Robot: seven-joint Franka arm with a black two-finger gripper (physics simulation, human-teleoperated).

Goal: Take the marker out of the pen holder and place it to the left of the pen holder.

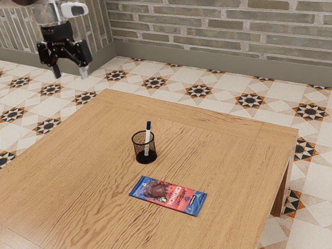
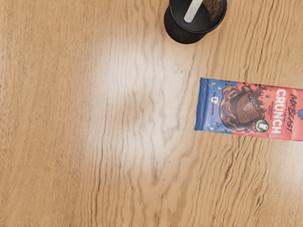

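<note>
One pen holder [image 1: 141, 149] on wooden table [image 1: 98, 171]; tiled floor [image 1: 171, 78].

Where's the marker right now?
In the exterior view, the marker stands in the pen holder, cap end up, near the chocolate bar.

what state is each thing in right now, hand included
hand: open, raised, nothing between its fingers
marker: in the pen holder, blue end up, leaning slightly
pen holder: upright on the table, holding the marker
chocolate bar: in its wrapper, lying flat, printed side up
table: upright, bearing the pen holder and the bar
</note>
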